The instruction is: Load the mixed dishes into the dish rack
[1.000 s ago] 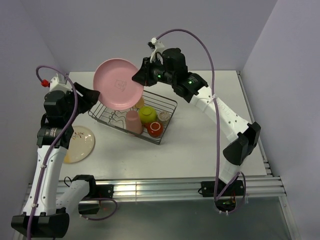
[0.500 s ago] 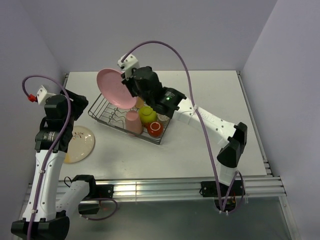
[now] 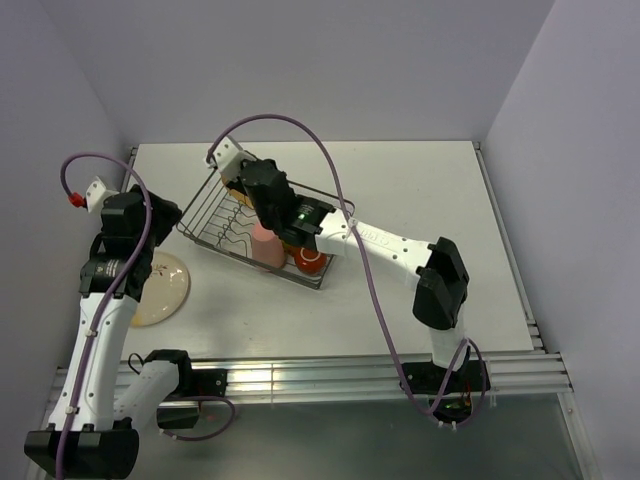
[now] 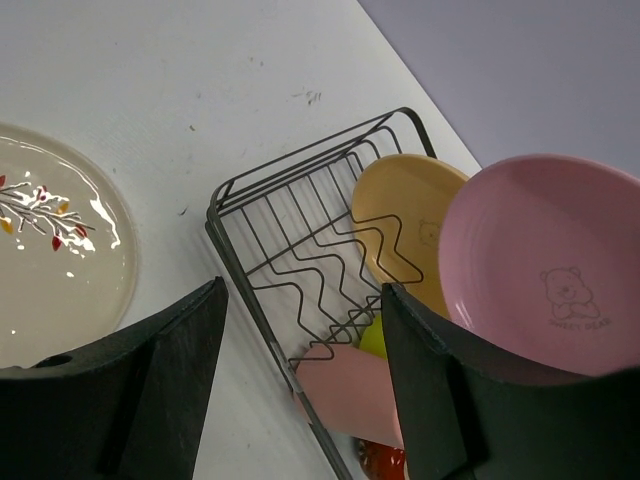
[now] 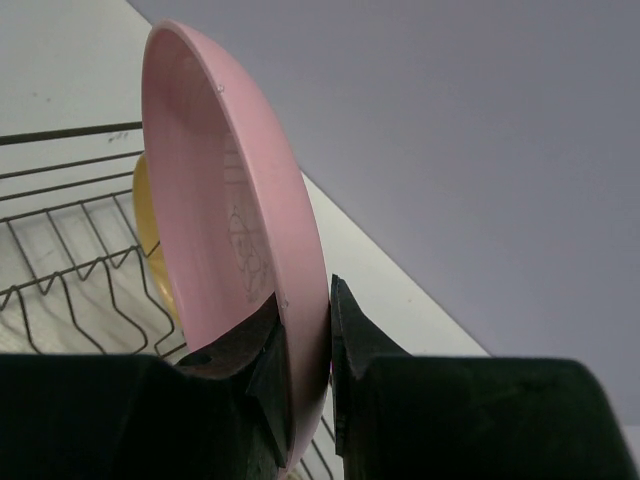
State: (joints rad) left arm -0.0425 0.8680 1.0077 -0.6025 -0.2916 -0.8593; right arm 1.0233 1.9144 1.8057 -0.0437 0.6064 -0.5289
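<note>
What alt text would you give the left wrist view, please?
A pink plate stands on edge at a wire rack, in front of a yellow plate standing in it. The open left gripper frames the foreground, and a cream plate lies on the table at the picture's left.

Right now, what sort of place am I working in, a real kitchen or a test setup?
Probably a lab test cell, not a kitchen: a white table boxed in by plain lilac walls, arms bolted to a metal rail at its near edge, one wire dish rack on it.
</note>
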